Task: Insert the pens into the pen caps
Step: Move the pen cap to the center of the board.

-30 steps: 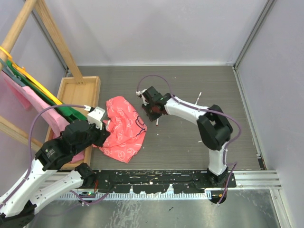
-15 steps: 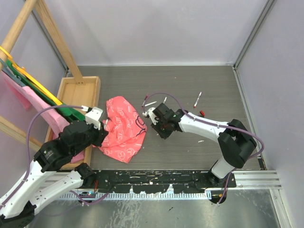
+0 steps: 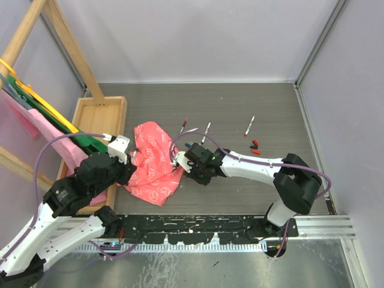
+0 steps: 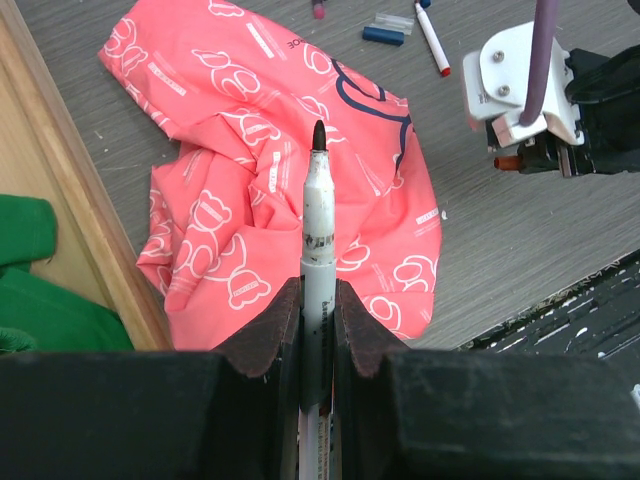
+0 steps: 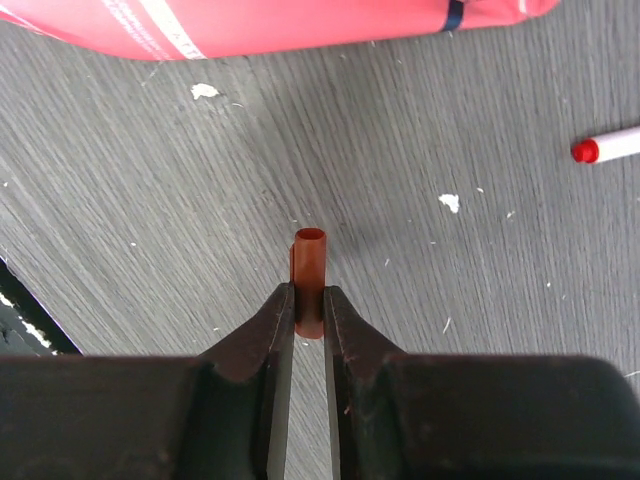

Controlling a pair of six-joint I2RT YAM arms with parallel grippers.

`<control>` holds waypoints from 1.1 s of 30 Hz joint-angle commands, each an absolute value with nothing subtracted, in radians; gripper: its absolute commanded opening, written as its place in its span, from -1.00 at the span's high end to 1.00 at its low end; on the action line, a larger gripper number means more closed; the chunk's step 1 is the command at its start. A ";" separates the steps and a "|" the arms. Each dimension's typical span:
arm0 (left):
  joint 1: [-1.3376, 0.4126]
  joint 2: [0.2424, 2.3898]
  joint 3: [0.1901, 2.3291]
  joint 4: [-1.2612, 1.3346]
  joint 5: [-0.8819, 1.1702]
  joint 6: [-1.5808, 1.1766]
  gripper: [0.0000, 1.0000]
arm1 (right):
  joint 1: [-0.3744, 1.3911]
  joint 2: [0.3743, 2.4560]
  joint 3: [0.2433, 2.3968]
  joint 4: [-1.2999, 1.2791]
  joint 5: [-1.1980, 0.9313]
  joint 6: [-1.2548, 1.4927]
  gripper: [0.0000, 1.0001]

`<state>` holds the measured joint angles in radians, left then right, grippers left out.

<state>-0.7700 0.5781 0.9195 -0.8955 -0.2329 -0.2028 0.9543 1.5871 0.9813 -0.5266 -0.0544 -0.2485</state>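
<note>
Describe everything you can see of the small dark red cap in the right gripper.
The small dark red plastic cap is a short, slightly translucent tube, its open round mouth tilted towards the wrist camera. The right gripper pinches its rear part between both dark fingers, and the front sticks out past the fingertips. Behind it is the grey wood-grain table; contact cannot be told. The pink cloth lies apart from it.
</note>
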 commanded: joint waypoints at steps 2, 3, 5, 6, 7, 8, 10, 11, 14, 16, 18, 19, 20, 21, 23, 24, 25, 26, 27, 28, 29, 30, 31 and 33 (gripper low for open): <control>-0.766 0.572 0.921 -0.869 -0.247 -0.212 1.00 | 0.979 1.579 0.981 -0.471 -0.037 -0.328 0.55; -0.767 0.573 0.920 -0.870 -0.246 -0.211 1.00 | 0.981 1.585 0.985 -0.472 -0.038 -0.335 0.53; -0.767 0.575 0.920 -0.868 -0.245 -0.211 1.00 | 0.983 1.599 0.996 -0.479 -0.043 -0.347 0.52; -0.767 0.575 0.921 -0.868 -0.245 -0.210 1.00 | 0.983 1.608 1.003 -0.484 -0.048 -0.352 0.52; -0.766 0.576 0.920 -0.868 -0.245 -0.210 1.00 | 0.985 1.617 1.010 -0.491 -0.055 -0.357 0.51; -0.767 0.575 0.920 -0.868 -0.245 -0.210 1.00 | 0.986 1.627 1.018 -0.498 -0.061 -0.361 0.52; -0.767 0.575 0.921 -0.868 -0.245 -0.209 1.00 | 0.990 1.646 1.030 -0.508 -0.068 -0.367 0.51; -0.766 0.574 0.920 -0.868 -0.245 -0.209 1.00 | 0.991 1.655 1.035 -0.511 -0.071 -0.371 0.51; -0.767 0.573 0.921 -0.868 -0.247 -0.210 1.00 | 0.996 1.675 1.048 -0.520 -0.068 -0.376 0.51; -0.766 0.572 0.920 -0.868 -0.247 -0.209 1.00 | 0.998 1.679 1.052 -0.521 -0.069 -0.377 0.50; -0.766 0.572 0.922 -0.868 -0.248 -0.209 1.00 | 0.998 1.680 1.052 -0.517 -0.072 -0.377 0.43; -0.767 0.572 0.921 -0.868 -0.248 -0.209 1.00 | 0.999 1.679 1.051 -0.517 -0.073 -0.377 0.39; -0.767 0.573 0.920 -0.868 -0.248 -0.209 1.00 | 0.998 1.677 1.052 -0.518 -0.074 -0.376 0.35; -0.767 0.574 0.921 -0.868 -0.247 -0.210 1.00 | 0.997 1.674 1.051 -0.516 -0.074 -0.375 0.33; -0.766 0.574 0.920 -0.868 -0.247 -0.209 1.00 | 0.998 1.667 1.049 -0.511 -0.074 -0.369 0.30; -0.766 0.574 0.921 -0.868 -0.246 -0.207 1.00 | 0.997 1.657 1.044 -0.506 -0.074 -0.366 0.29; -0.767 0.574 0.920 -0.867 -0.245 -0.207 1.00 | 0.998 1.646 1.038 -0.498 -0.078 -0.361 0.28; -0.766 0.574 0.920 -0.868 -0.245 -0.208 1.00 | 0.999 1.631 1.033 -0.489 -0.083 -0.353 0.27; -0.766 0.574 0.920 -0.868 -0.245 -0.206 1.00 | 0.998 1.613 1.023 -0.477 -0.086 -0.342 0.26; -0.766 0.574 0.920 -0.868 -0.245 -0.206 1.00 | 0.997 1.591 1.014 -0.458 -0.089 -0.322 0.25; -0.767 0.574 0.920 -0.868 -0.244 -0.206 1.00 | 0.996 1.564 1.005 -0.441 -0.089 -0.305 0.24; -0.767 0.574 0.920 -0.867 -0.244 -0.207 1.00 | 0.997 1.537 0.992 -0.421 -0.082 -0.279 0.22; -0.767 0.574 0.920 -0.867 -0.244 -0.207 1.00 | 0.996 1.510 0.980 -0.399 -0.066 -0.251 0.21; -0.766 0.573 0.919 -0.867 -0.244 -0.205 1.00 | 0.996 1.465 0.955 -0.359 -0.020 -0.177 0.17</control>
